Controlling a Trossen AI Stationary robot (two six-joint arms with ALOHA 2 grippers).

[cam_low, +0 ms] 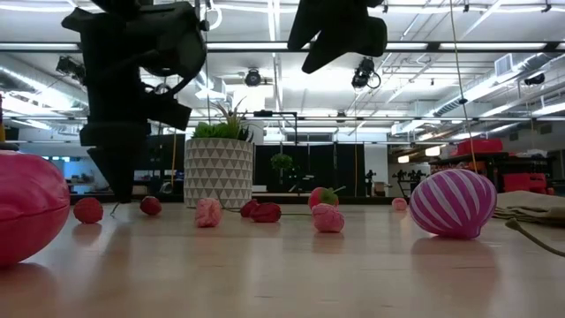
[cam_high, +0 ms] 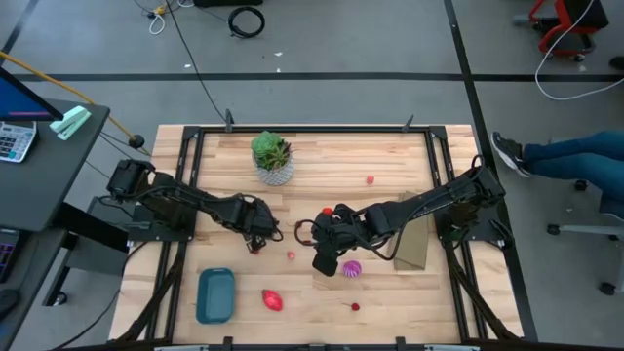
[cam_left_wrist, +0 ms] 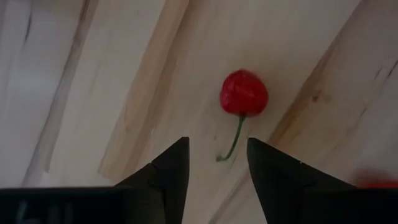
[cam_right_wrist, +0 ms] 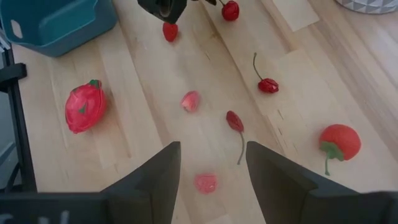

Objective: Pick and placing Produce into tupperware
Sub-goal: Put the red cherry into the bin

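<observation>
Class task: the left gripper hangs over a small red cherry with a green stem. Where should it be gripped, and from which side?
Grip the cherry across its round red body, coming straight down from above. The left gripper is open just short of it. The thin stem trails toward the fingers and would probably slip or bend.

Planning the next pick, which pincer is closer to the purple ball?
Right. The right pincer hangs just beside the purple ball; the left pincer is farther off across the table.

Green plant in white patterned pot (cam_high: 272, 159) near table's far edge; tan box (cam_high: 413, 246) on the right side. Off-table: calculator (cam_high: 14, 140) on desk at left, person's legs (cam_high: 570, 156) at right, black cable coil (cam_high: 246, 20) on floor
</observation>
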